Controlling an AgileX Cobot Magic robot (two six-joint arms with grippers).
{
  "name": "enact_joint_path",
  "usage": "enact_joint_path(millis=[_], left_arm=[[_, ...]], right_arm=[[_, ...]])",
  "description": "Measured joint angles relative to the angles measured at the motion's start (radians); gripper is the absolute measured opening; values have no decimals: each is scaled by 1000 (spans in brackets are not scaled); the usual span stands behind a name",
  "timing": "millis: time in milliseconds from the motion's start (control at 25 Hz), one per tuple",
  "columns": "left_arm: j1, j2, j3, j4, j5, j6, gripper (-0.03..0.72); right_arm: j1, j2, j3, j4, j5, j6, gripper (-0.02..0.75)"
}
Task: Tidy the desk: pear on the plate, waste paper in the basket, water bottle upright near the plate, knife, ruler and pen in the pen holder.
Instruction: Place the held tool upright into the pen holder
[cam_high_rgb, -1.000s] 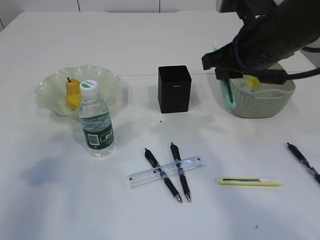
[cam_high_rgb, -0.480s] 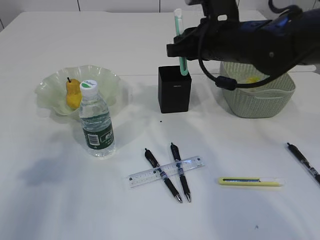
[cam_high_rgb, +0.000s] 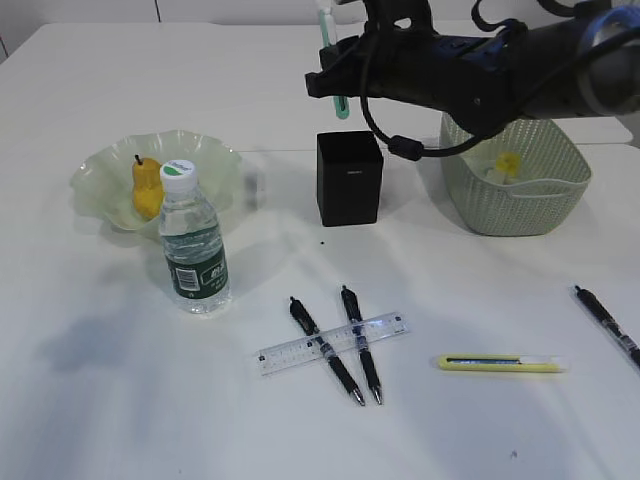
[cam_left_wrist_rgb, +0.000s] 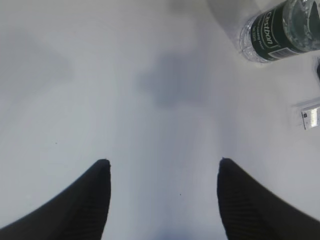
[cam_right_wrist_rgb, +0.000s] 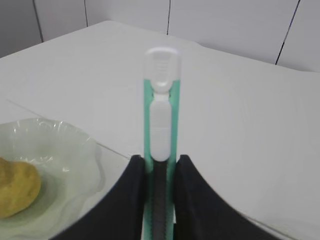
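My right gripper (cam_high_rgb: 336, 88) (cam_right_wrist_rgb: 159, 159) is shut on a green utility knife (cam_high_rgb: 329, 55) (cam_right_wrist_rgb: 161, 110), held upright in the air above and a little left of the black pen holder (cam_high_rgb: 349, 178). The pear (cam_high_rgb: 146, 187) (cam_right_wrist_rgb: 15, 187) lies on the green plate (cam_high_rgb: 105, 170) (cam_right_wrist_rgb: 70, 150). The water bottle (cam_high_rgb: 192, 240) (cam_left_wrist_rgb: 280, 30) stands upright in front of the plate. The clear ruler (cam_high_rgb: 395, 326) (cam_left_wrist_rgb: 311, 116) lies across two pens (cam_high_rgb: 325, 350). A yellow knife (cam_high_rgb: 500, 363) lies right of them. My left gripper (cam_left_wrist_rgb: 162, 162) is open over bare desk.
The green basket (cam_high_rgb: 520, 205) stands at the right with a yellow paper scrap (cam_high_rgb: 508, 162) inside. A third pen (cam_high_rgb: 605, 325) lies near the right edge. My right arm spans from the basket side to above the pen holder.
My right arm has swung left from beside the basket, carrying the green knife, and now holds it higher and a little left of the pen holder.
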Motion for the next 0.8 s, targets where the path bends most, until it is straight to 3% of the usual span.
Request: enact_joint_path(millis=[800], left_arm=[[0,0,0,0,-21,0,474]], right_arm=[[-43,207,-30,0,-160,-2,108]])
